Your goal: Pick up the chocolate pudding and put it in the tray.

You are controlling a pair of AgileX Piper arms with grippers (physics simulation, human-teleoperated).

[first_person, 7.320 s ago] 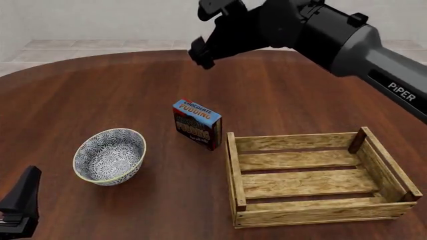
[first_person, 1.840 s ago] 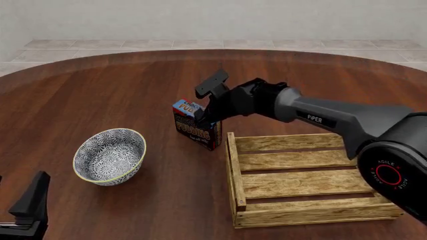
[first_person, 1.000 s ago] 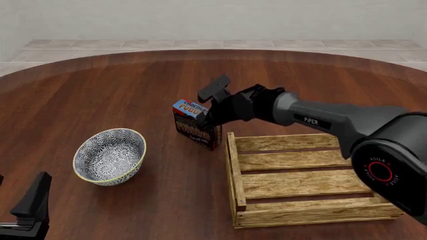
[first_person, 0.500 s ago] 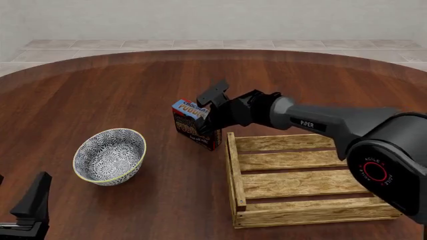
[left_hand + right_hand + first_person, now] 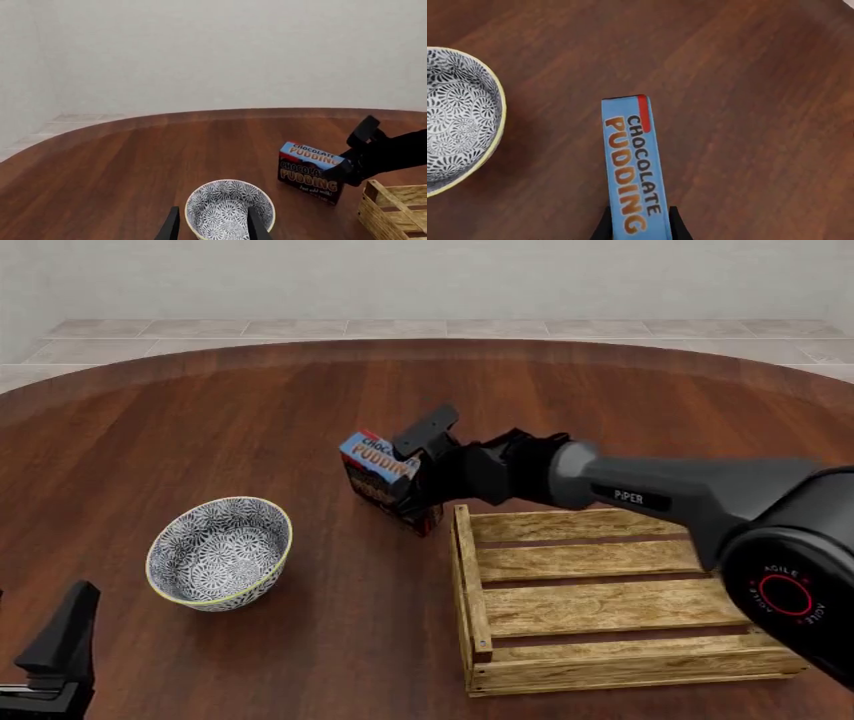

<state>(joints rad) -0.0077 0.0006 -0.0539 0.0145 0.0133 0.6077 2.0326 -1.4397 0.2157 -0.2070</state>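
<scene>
The chocolate pudding [image 5: 374, 462] is a small carton with a light-blue top and dark front, standing left of the tray [image 5: 607, 652], a shallow crate of wooden slats. It leans a little, and its lower edge is at or just above the table. My right gripper [image 5: 406, 473] reaches in from the right and is shut on the carton's end. In the right wrist view the two fingers [image 5: 675, 226] press the sides of the pudding [image 5: 632, 160]. My left gripper [image 5: 213, 231] is open at the near left, above the table and apart from everything.
A round blue-and-white patterned bowl [image 5: 220, 550] sits left of the carton, and it fills the space ahead of my left gripper as bowl [image 5: 229, 210]. The tray's far-left corner post [image 5: 463, 525] stands close to the carton. The right arm [image 5: 667, 490] stretches over the tray's far side.
The right gripper came down from high above to the carton and shut on its end. In the last half second the carton tipped and its top shifted slightly up and left.
</scene>
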